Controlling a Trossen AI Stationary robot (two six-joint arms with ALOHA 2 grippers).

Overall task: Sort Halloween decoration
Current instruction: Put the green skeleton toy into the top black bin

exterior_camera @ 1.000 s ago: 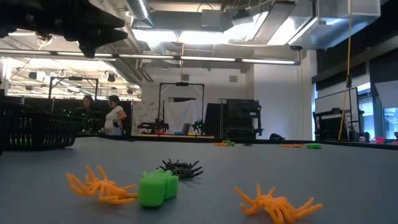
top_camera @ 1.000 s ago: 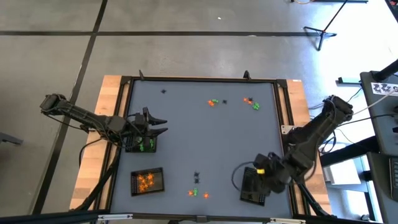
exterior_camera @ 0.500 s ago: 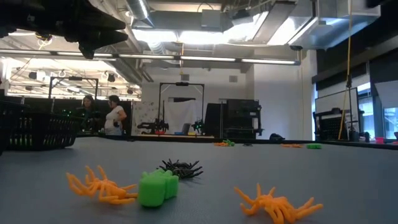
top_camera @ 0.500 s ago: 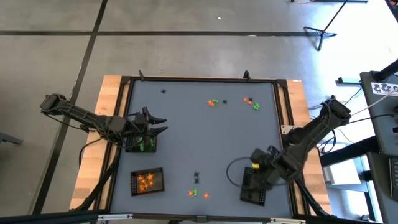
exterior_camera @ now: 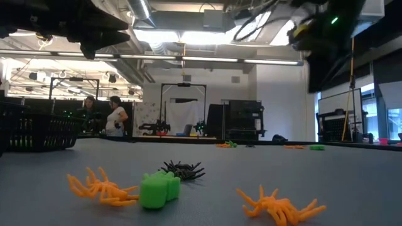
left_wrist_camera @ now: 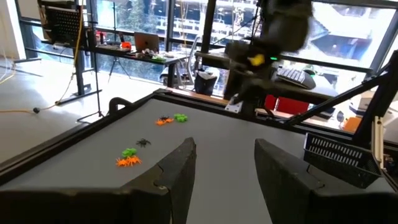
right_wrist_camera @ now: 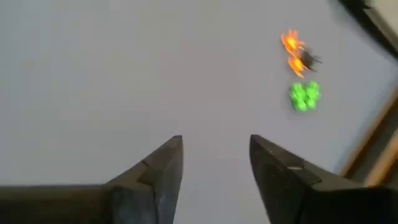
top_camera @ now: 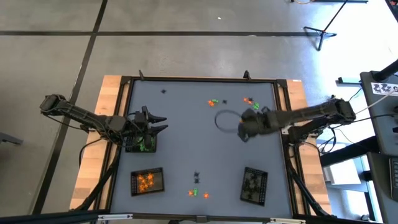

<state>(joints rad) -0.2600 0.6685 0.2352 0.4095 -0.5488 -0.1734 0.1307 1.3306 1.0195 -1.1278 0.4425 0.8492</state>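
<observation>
We are holding our right gripper [top_camera: 244, 129] above the mat's [top_camera: 205, 149] far right area, fingers half open with nothing between them, facing a cluster of two orange spiders [right_wrist_camera: 293, 53], a black one and a green trinket [right_wrist_camera: 304, 95]. Our left gripper [top_camera: 160, 124] is hovering over the tray of green pieces [top_camera: 144, 144], jaws parted and empty. The Halloween decoration is lying scattered: an orange spider [exterior_camera: 103, 186], a green trinket [exterior_camera: 159, 189], a black spider [exterior_camera: 183, 169] and another orange spider [exterior_camera: 279, 206] near the front edge. Their legs are splaying all round, so we cannot tell any heading.
</observation>
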